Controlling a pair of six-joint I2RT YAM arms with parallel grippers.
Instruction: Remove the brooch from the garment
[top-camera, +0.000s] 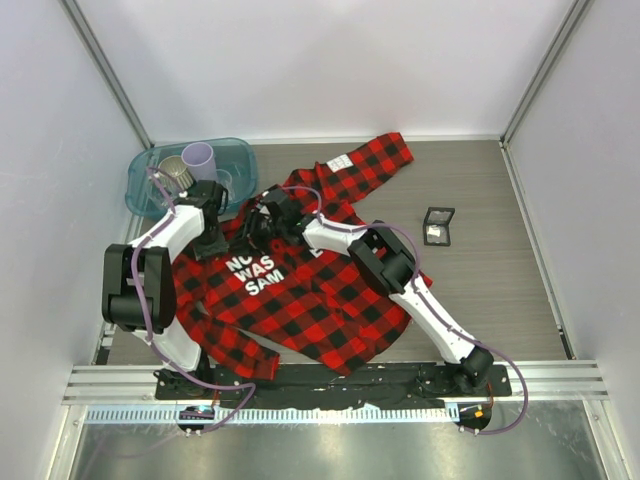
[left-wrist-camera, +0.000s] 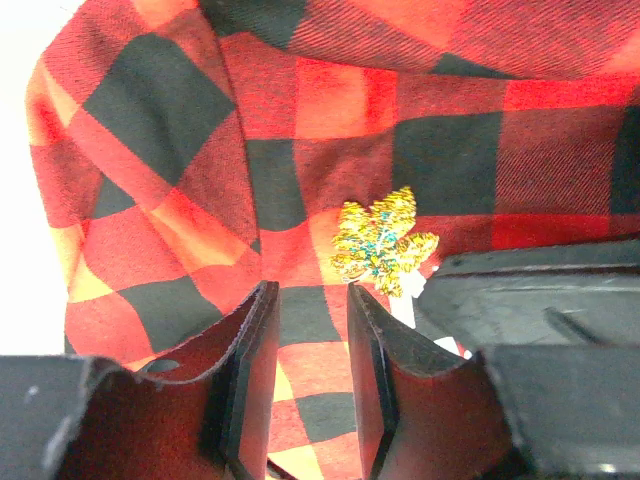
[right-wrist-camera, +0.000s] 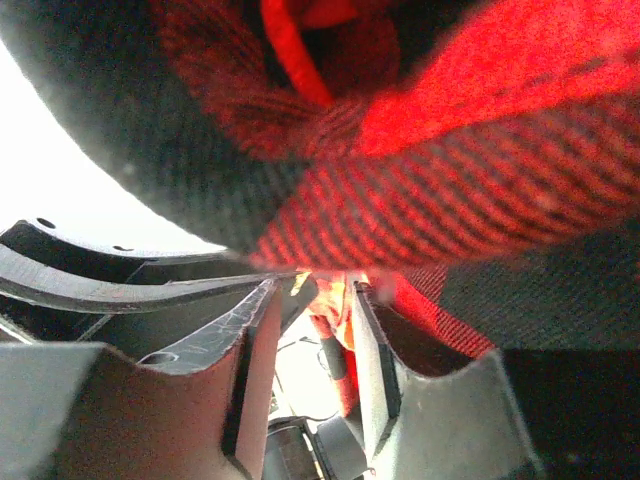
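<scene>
the brooch (left-wrist-camera: 383, 245), a spiky gold leaf with flecks of green in it, is pinned to the chest of the garment (top-camera: 320, 310), up by the collar on the far left part of the shirt and just beyond the white lettering (top-camera: 252, 275). from where i stand its long axis looks slanted across the plaid rather than square to the checks. the left gripper (left-wrist-camera: 310, 295) is the nearer tool: its jaws stand spread with only cloth showing in the gap, and the brooch sits just past its right-hand fingertip, a touch to the right and not between the fingers. so i'd judge the coming move turns on that small offset, a shift right and a little forward to bring the leaf into the gap. the right gripper (right-wrist-camera: 315, 295) crowds in from the brooch's right side, very close. a sliver of red cloth hangs between its fingers and bunched fabric fills its view, but i can't tell whether it is actually clamped on the cloth. further out, a blue tub (top-camera: 240, 150) sits at the far left and a small black box (top-camera: 438, 226) lies well apart on the right.
</scene>
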